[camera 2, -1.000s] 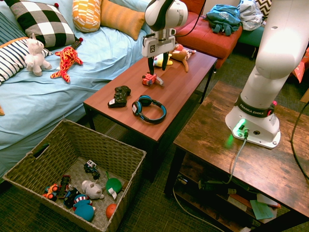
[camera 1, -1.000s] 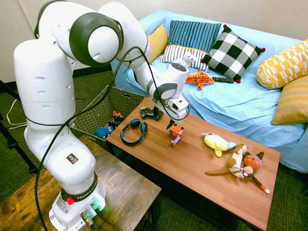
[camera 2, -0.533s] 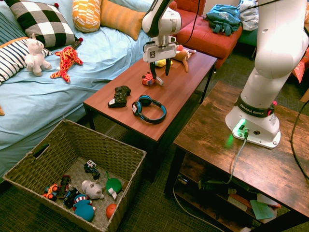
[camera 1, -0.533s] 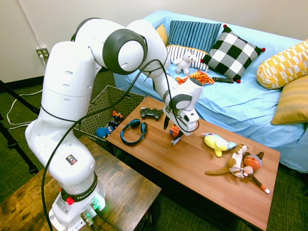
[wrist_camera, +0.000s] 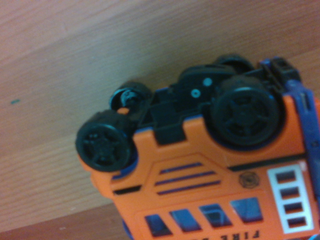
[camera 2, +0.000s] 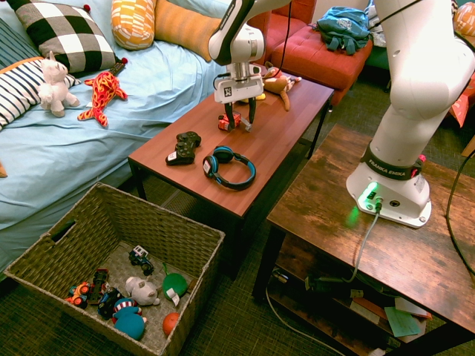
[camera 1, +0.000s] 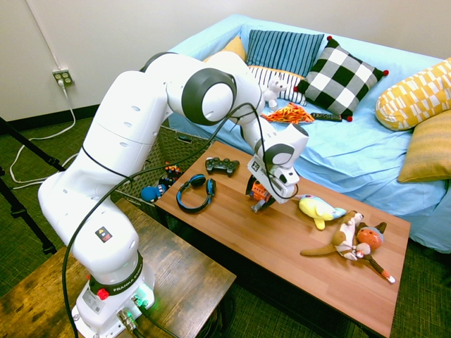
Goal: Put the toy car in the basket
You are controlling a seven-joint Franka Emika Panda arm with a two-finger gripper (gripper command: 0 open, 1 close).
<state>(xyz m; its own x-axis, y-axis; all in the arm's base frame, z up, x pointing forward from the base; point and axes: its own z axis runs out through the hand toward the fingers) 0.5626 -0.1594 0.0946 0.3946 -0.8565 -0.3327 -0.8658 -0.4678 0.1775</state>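
1 toy car [camera 2: 231, 121], 1 basket [camera 2: 194, 228], 1 gamepad [camera 2: 183, 147].

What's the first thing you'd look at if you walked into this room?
The big white robot arm, its open claw reaching down over the little orange toy car on the wooden table. Next, the wicker basket on the floor, with toys inside.

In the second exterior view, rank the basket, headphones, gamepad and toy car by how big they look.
1. basket, by far the largest, though it also sits nearest the camera
2. headphones
3. gamepad, a little smaller than the headphones
4. toy car, smallest, partly hidden by the open tool
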